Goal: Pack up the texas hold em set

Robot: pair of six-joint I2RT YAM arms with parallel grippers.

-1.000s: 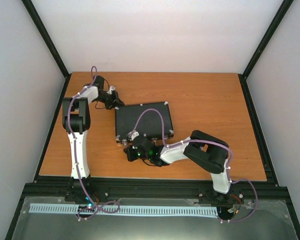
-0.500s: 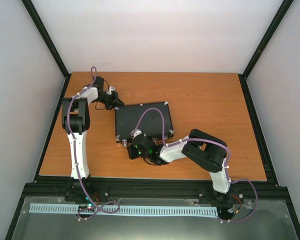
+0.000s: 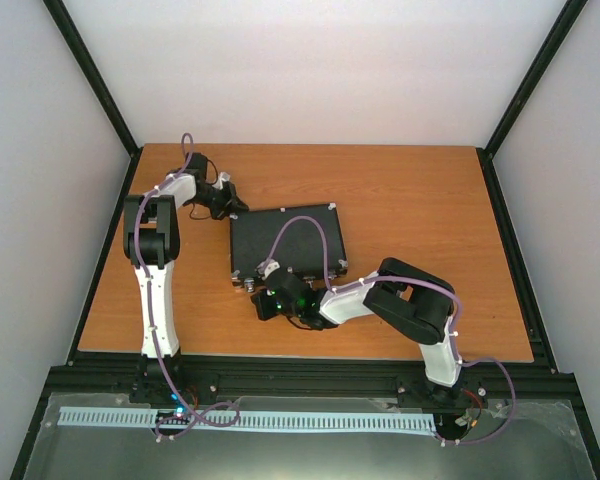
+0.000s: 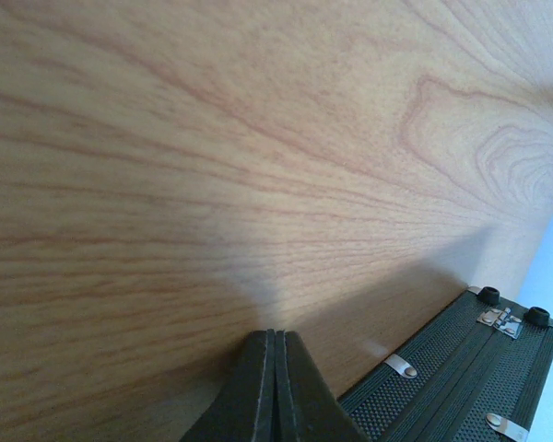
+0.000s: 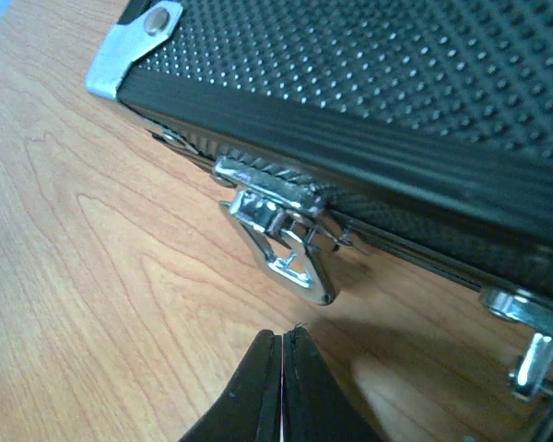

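The briefcase [image 3: 285, 238] lies flat, lid down, mid-table [image 3: 420, 195]. The left pincer [image 4: 276, 337] is fully closed and empty, near the case's far-left corner. The right pincer [image 5: 282, 336] is fully closed and empty, just beside a silver latch [image 5: 286, 244] on the near edge.

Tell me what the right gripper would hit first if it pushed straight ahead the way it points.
Most likely the silver latch hanging loose on the front edge of the black briefcase: the shut right gripper points straight at it. Depth is unclear, so it may scrape the table first.
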